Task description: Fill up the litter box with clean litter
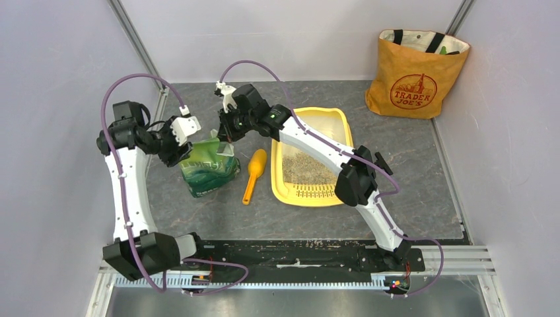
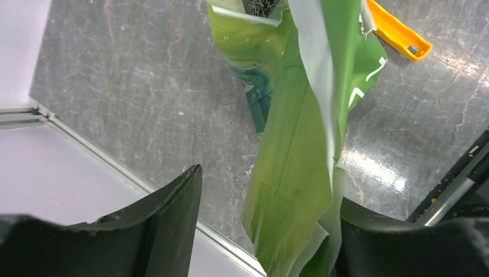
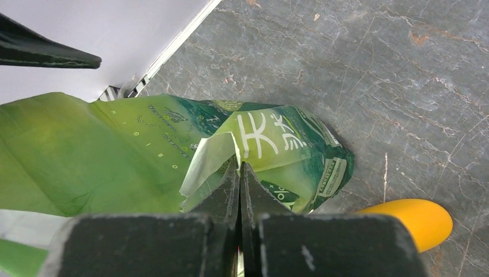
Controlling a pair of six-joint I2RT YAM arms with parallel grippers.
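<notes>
The yellow litter box [image 1: 276, 185] lies right of centre with grey-beige clean litter [image 1: 305, 168] covering part of its floor. A crinkly green bag [image 1: 210, 168] stands on the table to its left. My right gripper [image 1: 224, 132] is shut, pinching the bag's top edge [image 3: 230, 144] between its fingertips [image 3: 239, 173]. My left gripper [image 2: 271, 231] is open at the bag's other top corner. A loose flap of the green bag [image 2: 300, 173] hangs between its fingers and rests against the right finger [image 2: 380, 236], apart from the left finger [image 2: 173, 219].
An orange-yellow scoop [image 1: 254, 175] lies between the bag and the litter box, its handle [image 2: 398, 32] showing in the left wrist view. An orange tote bag [image 1: 416, 72] stands at the back right. The side wall and floor rail [image 2: 86, 144] run close on the left.
</notes>
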